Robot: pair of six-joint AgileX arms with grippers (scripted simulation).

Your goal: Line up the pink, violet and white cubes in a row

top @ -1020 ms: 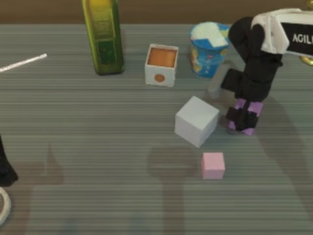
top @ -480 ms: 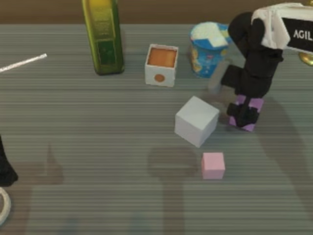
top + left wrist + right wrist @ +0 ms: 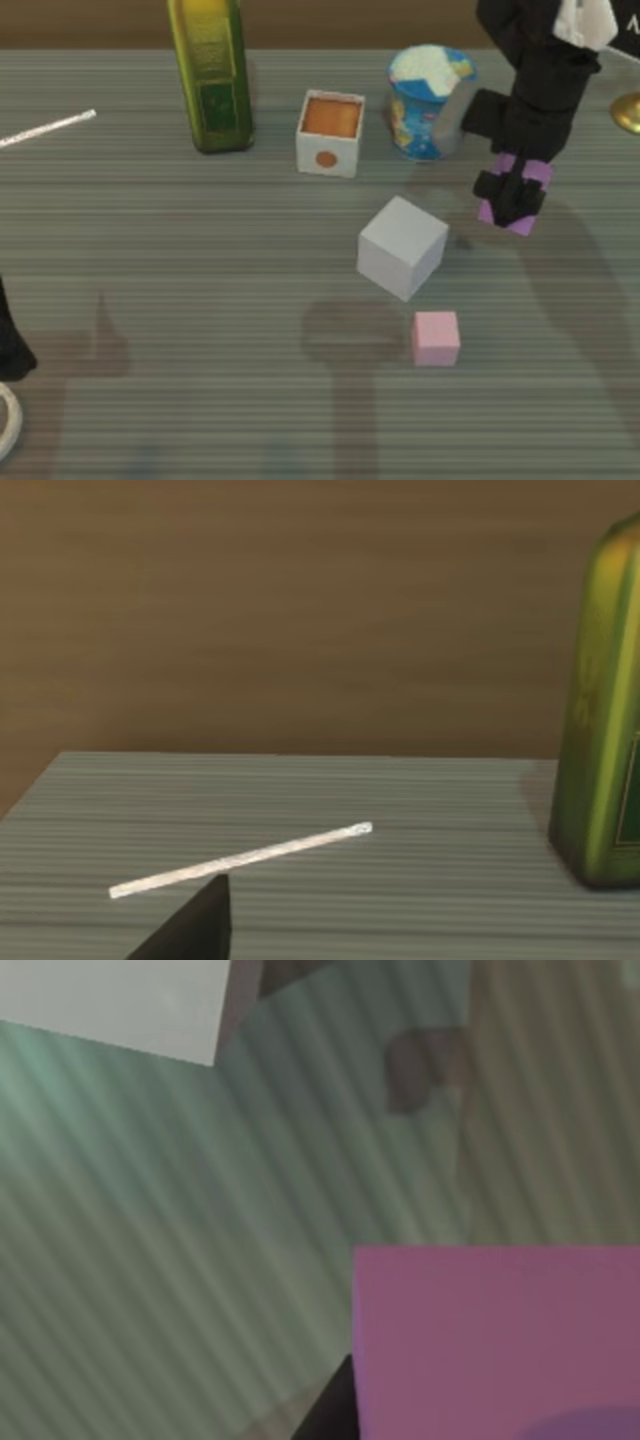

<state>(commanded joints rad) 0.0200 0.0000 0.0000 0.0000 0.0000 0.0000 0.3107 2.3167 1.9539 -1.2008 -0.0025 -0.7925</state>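
Observation:
My right gripper (image 3: 512, 197) is shut on the violet cube (image 3: 530, 180) and holds it lifted above the table, right of the white cube. In the right wrist view the violet cube (image 3: 500, 1340) fills the near corner, with a corner of the white cube (image 3: 120, 1005) beyond it. The white cube (image 3: 402, 246) sits turned at an angle in the table's middle. The small pink cube (image 3: 436, 337) lies in front of it, slightly to the right. My left arm (image 3: 10, 350) stays parked at the left edge of the top view.
At the back stand a green bottle (image 3: 210, 75), a white box with an orange top and dot (image 3: 329, 132) and a blue cup (image 3: 428, 100). A thin white stick (image 3: 48, 127) lies at the far left. A gold object (image 3: 627, 112) sits at the right edge.
My right gripper has risen and moved back and to the right with the violet cube, which has left the table. The white and pink cubes have not moved.

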